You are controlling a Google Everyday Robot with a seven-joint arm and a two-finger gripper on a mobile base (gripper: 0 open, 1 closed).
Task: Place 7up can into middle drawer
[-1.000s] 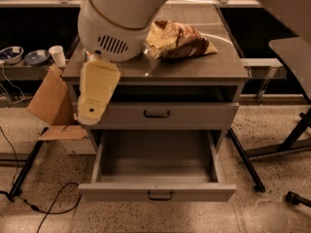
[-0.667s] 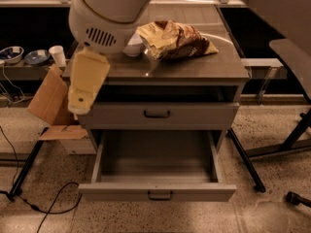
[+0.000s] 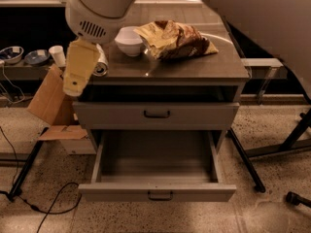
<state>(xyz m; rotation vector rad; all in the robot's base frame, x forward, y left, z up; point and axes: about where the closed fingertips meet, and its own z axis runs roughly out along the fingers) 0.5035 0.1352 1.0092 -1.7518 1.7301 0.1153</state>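
Gripper: the yellow gripper (image 3: 77, 79) hangs under the big white arm housing, at the left front corner of the cabinet top (image 3: 194, 67), well above its surface
Grip: it is released, not clenched on the can; they only overlap in this view
7up can: the 7up can (image 3: 101, 67) lies on its side at the left edge of the cabinet top, silver end towards the camera, just behind and beside the gripper, partly covered by it
Middle drawer: the middle drawer (image 3: 155, 191) is pulled fully out below, and nothing can be seen inside it
Upper drawer: the upper drawer front (image 3: 204, 114) is closed
Other things on top: a white bowl (image 3: 130, 41) and a crumpled snack bag (image 3: 175, 39) sit further back, apart from the can
What has changed: over the last second the gripper has gone back and left, from in front of the upper drawer to the top's edge, and the can's end now shows beside it
Meaning for the task: judged from this, the arm is at the pick-up, not the placing; the can is not yet in the drawer
Next need: a sure hold on the lying can, then a lift clear of the edge and down into the open drawer
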